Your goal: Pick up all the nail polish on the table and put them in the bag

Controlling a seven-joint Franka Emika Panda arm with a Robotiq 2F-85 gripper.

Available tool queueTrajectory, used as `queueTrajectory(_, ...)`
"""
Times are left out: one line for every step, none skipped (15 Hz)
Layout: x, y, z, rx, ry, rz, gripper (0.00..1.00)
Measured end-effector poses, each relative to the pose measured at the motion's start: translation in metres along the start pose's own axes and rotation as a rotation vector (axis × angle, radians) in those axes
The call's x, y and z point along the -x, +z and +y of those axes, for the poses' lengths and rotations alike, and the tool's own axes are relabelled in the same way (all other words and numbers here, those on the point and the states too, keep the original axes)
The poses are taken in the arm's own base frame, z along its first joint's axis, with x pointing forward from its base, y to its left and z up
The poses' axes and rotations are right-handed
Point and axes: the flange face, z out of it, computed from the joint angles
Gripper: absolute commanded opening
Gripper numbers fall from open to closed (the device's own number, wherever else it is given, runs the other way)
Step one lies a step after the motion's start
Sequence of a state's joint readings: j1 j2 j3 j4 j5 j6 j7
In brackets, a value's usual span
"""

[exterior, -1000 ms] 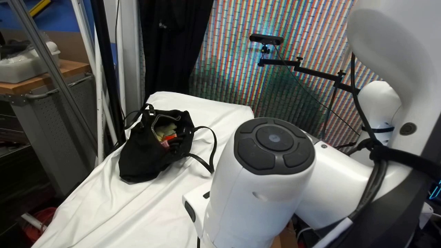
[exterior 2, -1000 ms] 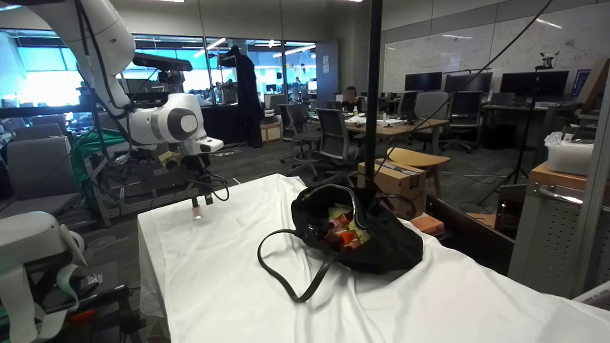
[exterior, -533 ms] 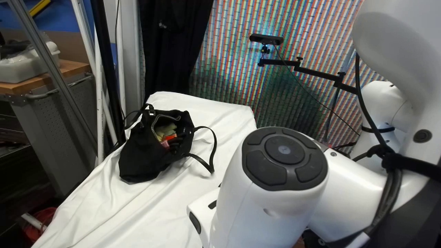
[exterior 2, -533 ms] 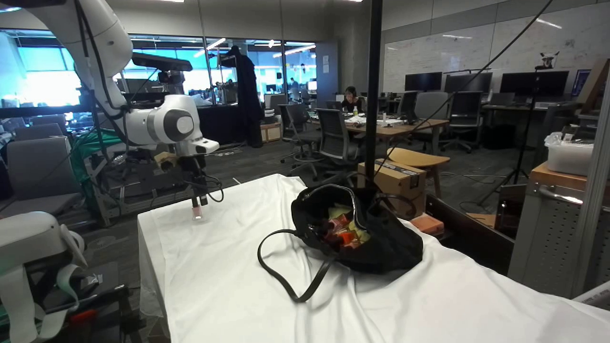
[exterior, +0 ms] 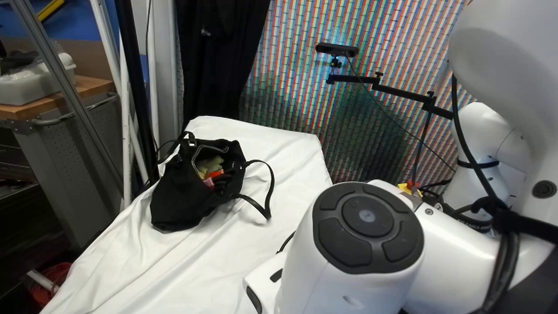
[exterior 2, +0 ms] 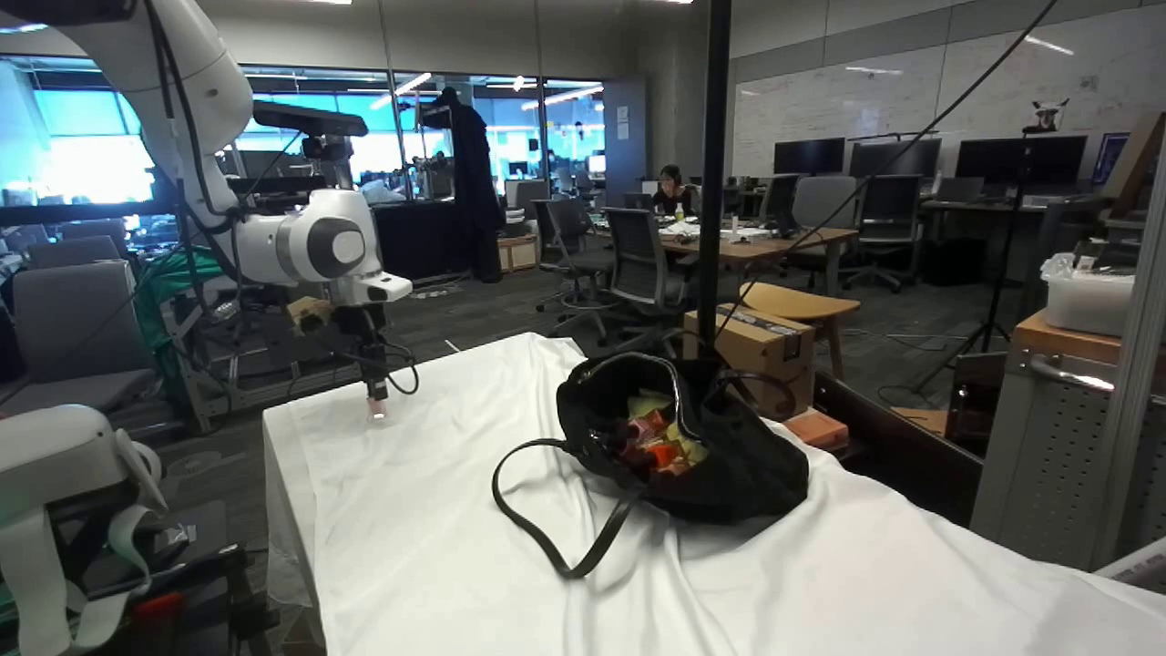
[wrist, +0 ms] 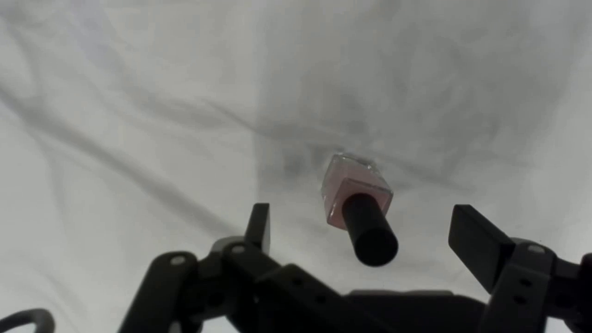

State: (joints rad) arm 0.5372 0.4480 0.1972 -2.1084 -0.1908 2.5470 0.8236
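Observation:
A single bottle of nail polish, with a pinkish body and a tall black cap, stands upright on the white-covered table. From above, my gripper is open, one finger either side of the cap with a gap on both sides. An exterior view has the gripper low over the nail polish near the table's far corner. Slumped on the cloth, the black bag shows its mouth in both exterior views. Inside the bag are orange-red and yellowish things I cannot identify. The arm hides the gripper in an exterior view.
A bag strap loops out over the cloth. Behind the bag stands a dark pole with a cardboard box. A grey metal cart stands beyond the table's edge. My own arm's white base is beside the table.
My gripper has come down over the nail polish, shifting slightly left in an exterior view, and stays open. Bag and nail polish have not moved.

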Motion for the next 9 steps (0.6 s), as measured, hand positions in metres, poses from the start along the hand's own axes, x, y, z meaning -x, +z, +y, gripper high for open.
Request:
queueTrajectory(0.0, 0.002, 0.0, 0.0, 0.001, -0.003, 1.0)
queueTrajectory(0.001, 0.003, 0.0, 0.001, 0.002, -0.006, 1.0)
queueTrajectory(0.001, 0.005, 0.0, 0.002, 0.003, -0.009, 1.0)
queueTrajectory(0.001, 0.006, 0.0, 0.002, 0.004, -0.012, 1.0)
queueTrajectory(0.002, 0.007, 0.001, 0.003, 0.005, -0.015, 1.0)
queueTrajectory(0.002, 0.009, 0.001, 0.002, 0.008, -0.019, 1.0)
queueTrajectory(0.002, 0.01, 0.001, 0.001, 0.01, -0.024, 1.0)
queueTrajectory(0.003, 0.012, 0.001, 0.0, 0.012, -0.028, 1.0)
queueTrajectory(0.003, 0.013, 0.001, 0.0, 0.011, -0.03, 1.0)
